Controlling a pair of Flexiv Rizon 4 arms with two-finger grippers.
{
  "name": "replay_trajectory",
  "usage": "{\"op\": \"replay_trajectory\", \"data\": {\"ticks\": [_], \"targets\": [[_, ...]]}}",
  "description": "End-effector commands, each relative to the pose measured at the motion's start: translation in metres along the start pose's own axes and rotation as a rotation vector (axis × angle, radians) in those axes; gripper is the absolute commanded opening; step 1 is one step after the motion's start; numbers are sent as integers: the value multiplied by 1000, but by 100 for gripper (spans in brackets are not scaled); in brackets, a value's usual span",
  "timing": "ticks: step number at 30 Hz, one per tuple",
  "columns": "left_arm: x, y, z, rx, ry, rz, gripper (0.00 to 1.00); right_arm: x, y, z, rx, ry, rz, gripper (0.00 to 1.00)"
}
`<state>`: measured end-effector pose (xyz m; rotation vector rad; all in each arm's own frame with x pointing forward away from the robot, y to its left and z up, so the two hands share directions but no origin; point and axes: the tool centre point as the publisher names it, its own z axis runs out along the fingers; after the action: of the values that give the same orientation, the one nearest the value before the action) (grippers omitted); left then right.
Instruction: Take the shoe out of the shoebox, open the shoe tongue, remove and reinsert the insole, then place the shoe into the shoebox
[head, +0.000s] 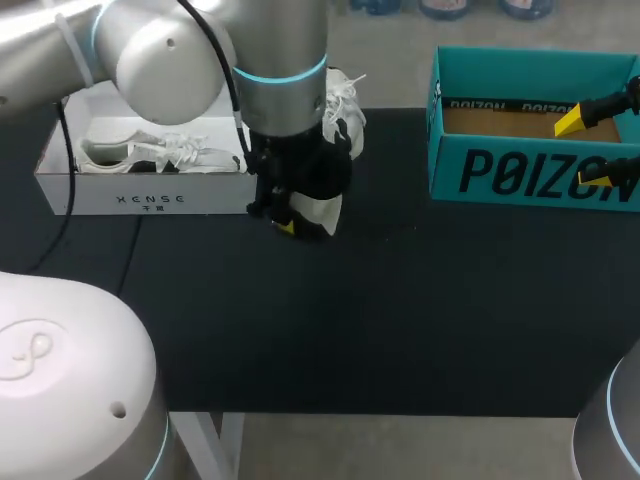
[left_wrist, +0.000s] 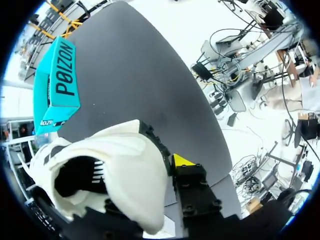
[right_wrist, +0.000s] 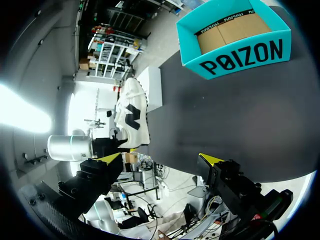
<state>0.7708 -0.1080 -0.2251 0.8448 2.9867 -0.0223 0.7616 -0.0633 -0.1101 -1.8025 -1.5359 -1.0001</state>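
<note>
The white shoe (head: 322, 211) is held at upper centre of the frame over the black table (head: 400, 320), just right of a white box (head: 150, 195). Its long axis runs up the frame, heel lowest, laces and toe toward the upper edge. The left pincer (head: 292, 216) is clamped on the heel. At upper right, the right pincer (head: 587, 150) hovers, fingers apart, by the teal shoebox (head: 530, 175).
</note>
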Motion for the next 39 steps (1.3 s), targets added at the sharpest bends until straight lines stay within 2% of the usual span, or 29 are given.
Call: {"op": "replay_trajectory", "data": {"ticks": [1, 8, 9, 10, 16, 17, 19, 20, 21, 24, 39], "targets": [[8, 28, -2, 162, 48, 340, 0, 0, 0, 1, -2, -3, 2, 100], [8, 28, -2, 162, 48, 340, 0, 0, 0, 1, -2, -3, 2, 100], [10, 32, -5, 179, 13, 362, 0, 0, 0, 1, -2, -3, 2, 100], [12, 38, -8, 157, 48, 436, 0, 0, 0, 1, -2, -3, 2, 100], [22, 96, -50, 90, 157, 861, 0, 0, 0, 1, -2, -3, 2, 100], [20, 112, -59, 109, 134, 874, 0, 0, 0, 1, -2, -3, 2, 100], [19, 138, -71, 133, 130, 1055, 0, 0, 0, 1, -2, -3, 2, 100], [16, 152, -77, 179, 132, 1114, 0, 0, 0, 1, -2, -3, 2, 100], [13, 163, -80, 181, 141, 1205, 0, 0, 0, 1, -2, -3, 2, 100], [1, 202, -86, 182, 196, 1272, 0, 0, 0, 1, -2, -3, 2, 100], [1, 202, -86, 182, 196, 1272, 0, 0, 0, 1, -2, -3, 2, 100]]}}
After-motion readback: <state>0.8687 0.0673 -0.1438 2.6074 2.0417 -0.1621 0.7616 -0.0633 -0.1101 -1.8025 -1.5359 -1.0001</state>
